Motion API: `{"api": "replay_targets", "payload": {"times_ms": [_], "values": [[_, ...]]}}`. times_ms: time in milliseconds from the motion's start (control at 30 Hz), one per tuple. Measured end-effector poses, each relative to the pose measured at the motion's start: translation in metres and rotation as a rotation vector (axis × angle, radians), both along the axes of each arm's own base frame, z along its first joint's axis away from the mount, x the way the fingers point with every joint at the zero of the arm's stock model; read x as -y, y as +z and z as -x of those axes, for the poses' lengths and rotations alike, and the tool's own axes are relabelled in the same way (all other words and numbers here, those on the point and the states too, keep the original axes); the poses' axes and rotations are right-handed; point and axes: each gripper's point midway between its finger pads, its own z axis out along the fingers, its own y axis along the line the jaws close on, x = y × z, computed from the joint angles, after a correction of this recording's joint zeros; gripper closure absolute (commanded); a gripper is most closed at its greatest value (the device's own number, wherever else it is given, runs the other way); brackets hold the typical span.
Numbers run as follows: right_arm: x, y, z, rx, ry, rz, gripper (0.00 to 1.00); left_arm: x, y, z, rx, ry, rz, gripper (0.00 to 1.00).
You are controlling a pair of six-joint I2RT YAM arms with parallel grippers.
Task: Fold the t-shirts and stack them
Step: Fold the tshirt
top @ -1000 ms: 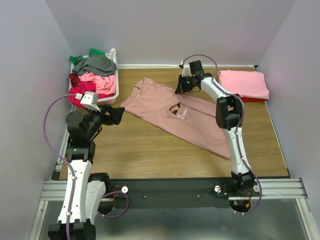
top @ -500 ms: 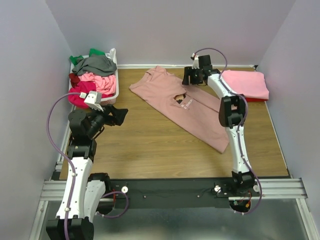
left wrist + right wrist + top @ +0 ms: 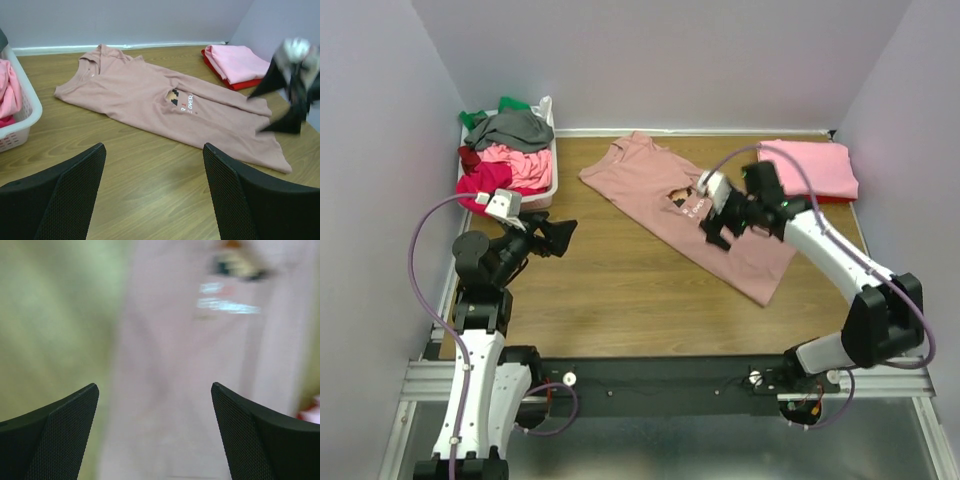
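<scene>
Spreading the dusty-pink t-shirt (image 3: 640, 180) flat looks like the step in hand: it lies diagonally on the surface (image 3: 620, 290), print up, not yet folded. The right fingers (image 3: 55, 440) stand wide apart and empty just above the shirt's middle, with the print ahead of their tips. The left fingers (image 3: 60, 195) are spread too, holding nothing, and the shirt lies well ahead of them. Next, I judge, the right pair must briefly pinch the shirt's near edge and straighten it — the folded pink tee (image 3: 810, 168) waits off to the right fingers' right.
</scene>
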Motion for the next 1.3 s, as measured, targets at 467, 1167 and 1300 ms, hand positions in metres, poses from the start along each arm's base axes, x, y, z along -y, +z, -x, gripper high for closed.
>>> {"api": "replay_targets", "payload": {"times_ms": [467,1167,1300], "values": [[0.020,-0.124,0.112,-0.062,0.025,0.463,0.22,0.005,0.014,0.010,0.063,-0.022,-0.001,0.14],[0.013,-0.141,0.112,-0.059,0.022,0.531,1.00,0.005,0.015,0.011,0.071,-0.023,-0.001,0.14],[-0.020,-0.141,0.137,-0.092,0.166,0.499,0.99,0.009,0.015,0.013,0.072,-0.039,-0.001,0.14]]}}
